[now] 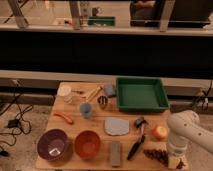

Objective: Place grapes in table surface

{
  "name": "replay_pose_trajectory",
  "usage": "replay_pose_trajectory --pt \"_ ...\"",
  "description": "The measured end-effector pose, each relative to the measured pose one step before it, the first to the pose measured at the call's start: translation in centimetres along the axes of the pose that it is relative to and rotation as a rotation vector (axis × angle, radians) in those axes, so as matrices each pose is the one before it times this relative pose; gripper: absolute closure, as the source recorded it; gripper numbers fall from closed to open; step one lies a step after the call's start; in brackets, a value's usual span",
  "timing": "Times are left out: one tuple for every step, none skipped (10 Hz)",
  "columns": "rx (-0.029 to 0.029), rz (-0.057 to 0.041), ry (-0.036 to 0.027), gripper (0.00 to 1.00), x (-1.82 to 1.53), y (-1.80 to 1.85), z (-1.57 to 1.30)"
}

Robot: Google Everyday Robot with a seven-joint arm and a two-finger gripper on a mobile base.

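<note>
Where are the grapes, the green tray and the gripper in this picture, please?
grapes [156, 154], camera view: middle of the dark bunch lying on the table's near right corner.
green tray [142, 104], camera view: its near rim.
gripper [175, 161], camera view: at the arm's lower end, shut, just right of the grapes.

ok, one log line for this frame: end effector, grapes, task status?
end effector: shut, low at table surface front-right corner | grapes: lying on table beside it, grip unclear | orange fruit: behind grapes | status: release unconfirmed
</note>
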Motion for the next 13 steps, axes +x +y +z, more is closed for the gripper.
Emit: replay_pose_trajectory --pt "0.00761 0.00507 -0.00049 1.0 0.021 0.047 -0.139" --pt "0.00764 0.00265 -0.00031 1.0 0.002 0.052 -0.157" --pt "0.01188 0.0022 0.00138 1.0 -0.01 0.093 -0.193" --pt "0.01126 -0.0014 0.00278 1.0 -0.093 0.139 -0.2" --pt "0.0098 -0.00213 0.00217 1.0 -0.052 0.092 -0.148" --pt "0.02426 -0.01087 0.00252 1.0 -0.293 0.347 -0.638" --pt "0.01476 -0.00824 0.00016 1.0 -0.245 0.295 -0.532" --pt "0.01929 -0.01033 0.0011 1.0 -0.244 0.264 -0.555" --pt "0.02017 -0.01086 -0.00041 1.0 -0.318 0.218 -0.623" --pt "0.01308 -0.00753 0.00187 1.0 -0.146 0.264 -0.438" --pt "0.02045 -0.00998 0.00033 1.0 -0.282 0.134 -0.572" --pt "0.02046 -0.00895 0.00134 1.0 -0.231 0.327 -0.737" --pt "0.02483 -0.00897 -0.00334 1.0 -0.244 0.282 -1.021"
